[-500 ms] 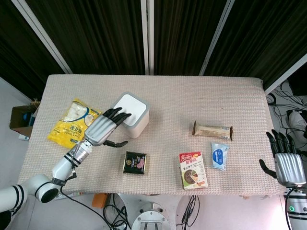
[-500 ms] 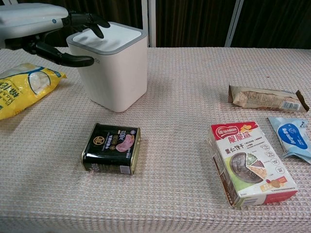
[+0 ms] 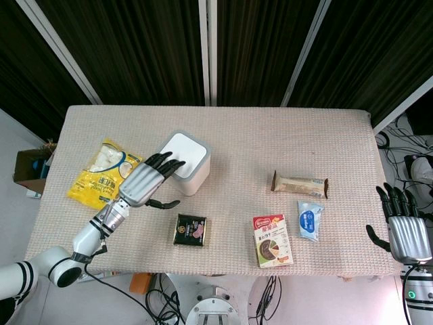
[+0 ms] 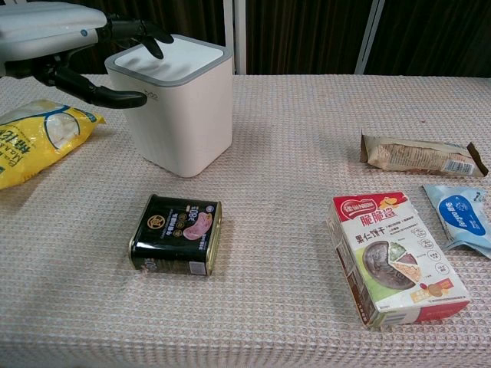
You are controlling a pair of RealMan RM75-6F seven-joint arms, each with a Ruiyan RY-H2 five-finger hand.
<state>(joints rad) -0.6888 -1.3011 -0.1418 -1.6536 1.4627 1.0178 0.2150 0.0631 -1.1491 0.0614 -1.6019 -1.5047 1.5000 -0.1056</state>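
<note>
My left hand (image 3: 145,181) (image 4: 57,46) hovers open beside the white square container (image 3: 184,161) (image 4: 176,103), fingers spread over its near-left top edge and thumb stretched along its left wall; contact is not plain. A yellow snack bag (image 3: 103,170) (image 4: 34,138) lies left of the hand. A black tin (image 3: 190,229) (image 4: 177,234) lies flat in front of the container. My right hand (image 3: 404,227) hangs open off the table's right front corner, holding nothing, and shows only in the head view.
A red box (image 3: 272,240) (image 4: 395,257), a light blue packet (image 3: 310,219) (image 4: 462,218) and a brown wrapped bar (image 3: 300,183) (image 4: 420,157) lie on the right half of the woven table cover (image 3: 250,142). A cardboard box (image 3: 26,172) sits on the floor at left.
The left hand has shifted very slightly back toward the left; the thumb sits a little farther from the container. The right hand has not visibly moved.
</note>
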